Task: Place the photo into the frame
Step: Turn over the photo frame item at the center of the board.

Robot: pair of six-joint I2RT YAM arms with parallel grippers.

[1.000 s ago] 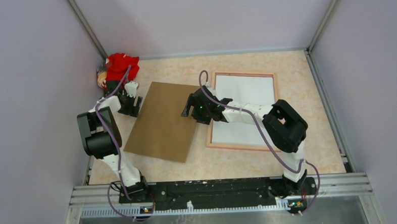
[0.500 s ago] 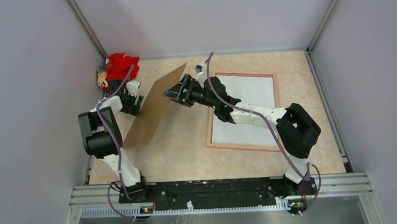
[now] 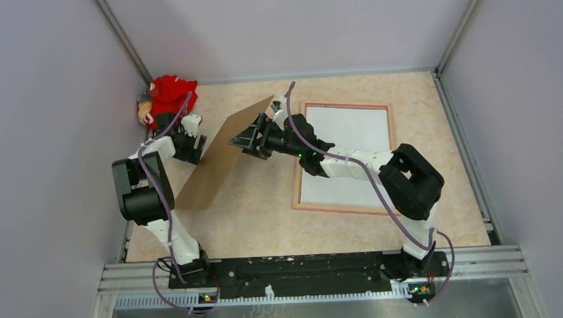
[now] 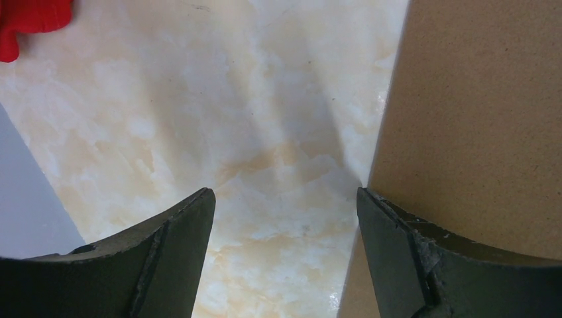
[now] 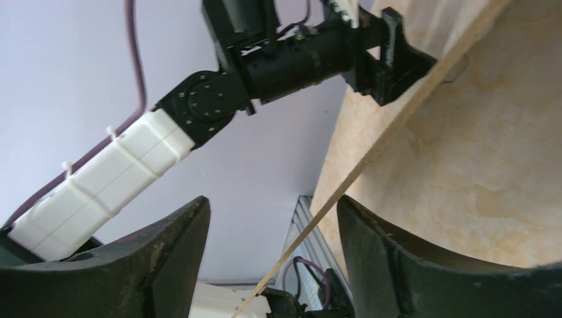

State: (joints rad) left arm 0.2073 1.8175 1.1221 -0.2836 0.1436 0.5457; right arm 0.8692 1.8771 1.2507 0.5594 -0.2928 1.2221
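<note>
Whereas it lay flat a second ago, the plain brown rectangular board [image 3: 218,162] now stands tilted on its left edge, lifted off the marbled beige counter [image 3: 267,217].

Right hand [image 5: 273,200]: fingers spread wide, the board's thin edge running between them, not clamped.
Left hand [image 4: 285,193]: spread, empty, just beside the board's lower edge.
Thin-rimmed peach-pink rectangular frame [image 3: 348,104]: flat on the counter, right of the board, apart from it.
Photo [image 3: 356,134]: apparently the brown board, print unseen.
Judgement: photo not yet seated; board likely goes into the frame next.
</note>
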